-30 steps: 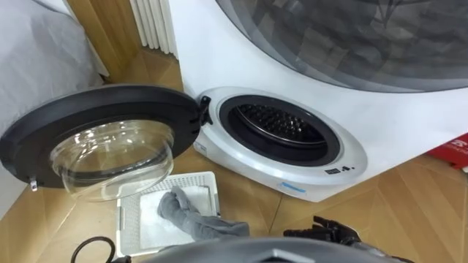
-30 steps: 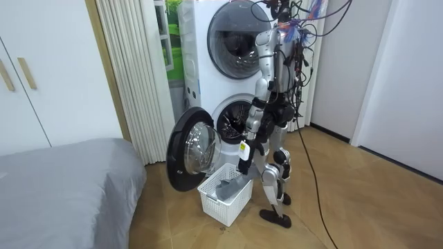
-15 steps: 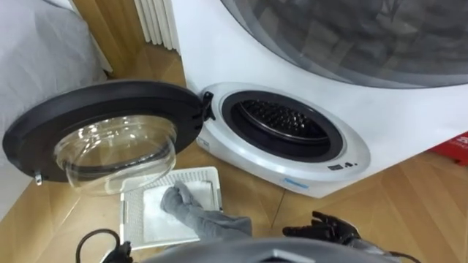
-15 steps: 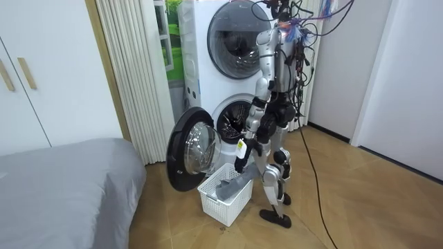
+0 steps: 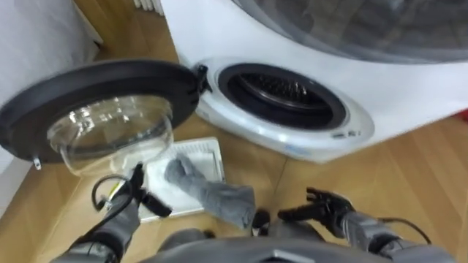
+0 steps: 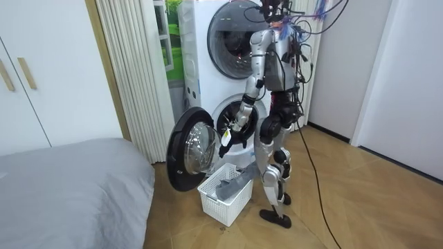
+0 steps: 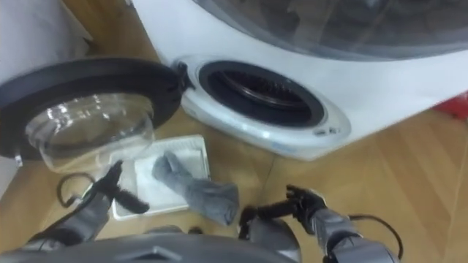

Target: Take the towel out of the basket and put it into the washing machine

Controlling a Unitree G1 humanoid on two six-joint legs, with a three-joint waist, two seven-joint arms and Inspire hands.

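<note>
While the grey towel (image 5: 208, 196) lies bunched in the white basket (image 5: 213, 148) on the floor, one end spilling over the near rim, both hands are empty. The left hand (image 5: 136, 191) is at the basket's left edge, fingers loosely straight. The right hand (image 5: 325, 208) is off to the right, fingers spread. The washing machine (image 5: 205, 36) has its door (image 5: 44, 109) swung wide, and the drum mouth (image 5: 281, 91) is unobstructed.

The towel looks soft, light and limp, so it will likely sag and trail. It is probably best taken at the thick bunched middle.

Small marks on the machine's front ring are illegible.
</note>
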